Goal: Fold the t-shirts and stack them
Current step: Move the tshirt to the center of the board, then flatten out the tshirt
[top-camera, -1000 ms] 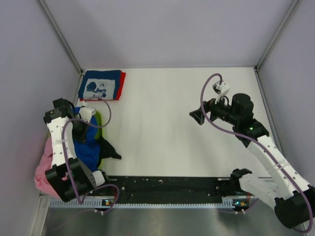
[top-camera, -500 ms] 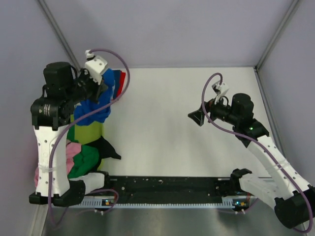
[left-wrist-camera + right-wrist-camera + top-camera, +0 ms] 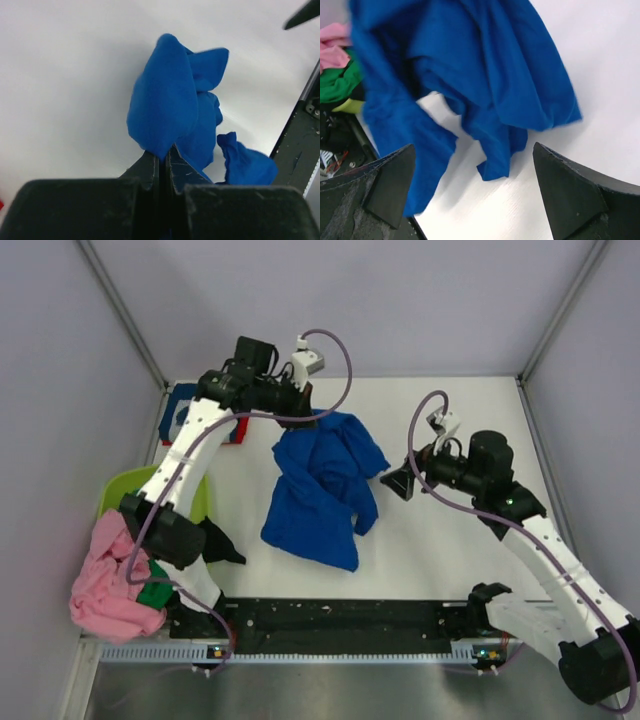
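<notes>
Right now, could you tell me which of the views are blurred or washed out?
Top external: evenly lit, sharp, a soft shadow under the blue t-shirt. Left wrist: the table is bleached near white; the left claw is dark. Right wrist: the shirt's left edge looks smeared; the open right claw is dark and soft.

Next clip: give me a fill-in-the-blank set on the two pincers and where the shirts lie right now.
1. The left pincer is ____ on the crumpled royal blue cloth t-shirt.
2. The right pincer, facing that shirt, is ____.
3. The folded navy t-shirt with white print lies in the far ____ corner of the white table.
4. The soft pink t-shirt is bunched at the table's ____ left edge.

Missing words: shut; open; left; near
</notes>
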Controlling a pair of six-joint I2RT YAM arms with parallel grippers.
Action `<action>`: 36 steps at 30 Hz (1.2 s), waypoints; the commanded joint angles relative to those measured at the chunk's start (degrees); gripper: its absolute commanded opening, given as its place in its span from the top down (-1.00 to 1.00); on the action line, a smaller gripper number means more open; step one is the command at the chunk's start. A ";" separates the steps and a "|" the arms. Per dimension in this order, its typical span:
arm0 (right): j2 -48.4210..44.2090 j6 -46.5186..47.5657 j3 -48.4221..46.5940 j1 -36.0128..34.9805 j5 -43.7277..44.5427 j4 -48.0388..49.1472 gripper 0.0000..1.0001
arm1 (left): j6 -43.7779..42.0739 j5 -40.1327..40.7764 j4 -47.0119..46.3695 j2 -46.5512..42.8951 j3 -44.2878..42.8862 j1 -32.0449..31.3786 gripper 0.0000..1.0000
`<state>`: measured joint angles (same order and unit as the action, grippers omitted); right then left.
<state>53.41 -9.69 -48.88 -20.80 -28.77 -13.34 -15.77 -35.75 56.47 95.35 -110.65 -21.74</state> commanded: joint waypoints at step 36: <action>57.16 20.77 -23.28 -46.27 28.95 -13.20 -0.46 | -6.29 13.86 -6.64 -30.75 35.24 33.25 -0.68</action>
<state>108.55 11.84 -71.26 -67.70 -0.89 -24.64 -20.84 -21.37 50.17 65.84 -75.90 11.33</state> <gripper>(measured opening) 0.748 0.839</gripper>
